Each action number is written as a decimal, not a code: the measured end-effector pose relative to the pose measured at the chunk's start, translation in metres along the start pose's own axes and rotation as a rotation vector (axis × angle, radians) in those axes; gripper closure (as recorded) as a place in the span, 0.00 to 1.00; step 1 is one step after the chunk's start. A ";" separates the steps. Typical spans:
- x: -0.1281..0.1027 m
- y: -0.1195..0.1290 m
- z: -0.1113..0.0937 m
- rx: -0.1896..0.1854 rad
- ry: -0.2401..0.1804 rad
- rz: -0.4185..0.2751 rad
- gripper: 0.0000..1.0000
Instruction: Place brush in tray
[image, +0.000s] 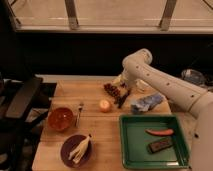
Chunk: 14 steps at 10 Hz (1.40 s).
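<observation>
The brush (122, 98) is a slim dark stick lying at an angle on the wooden table, just right of a brown knobbly cluster (112, 90). My gripper (120, 84) hangs at the end of the white arm, right above the brush's far end, open and holding nothing. The green tray (131, 150) sits at the front right, apart from the brush. A red chili (159, 132) and a short dark block (160, 146) lie inside it.
A crumpled blue cloth (147, 102) lies between brush and tray. An orange (104, 105) sits left of the brush. Farther left are a fork (80, 114), a red bowl (60, 119) and a purple plate (67, 152) with pale husks. A black chair (22, 100) stands left.
</observation>
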 end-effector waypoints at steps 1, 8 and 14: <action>0.001 0.002 0.004 -0.007 0.003 -0.004 0.20; -0.001 0.001 0.060 -0.008 0.018 0.076 0.20; 0.005 0.043 0.097 -0.046 0.002 0.237 0.20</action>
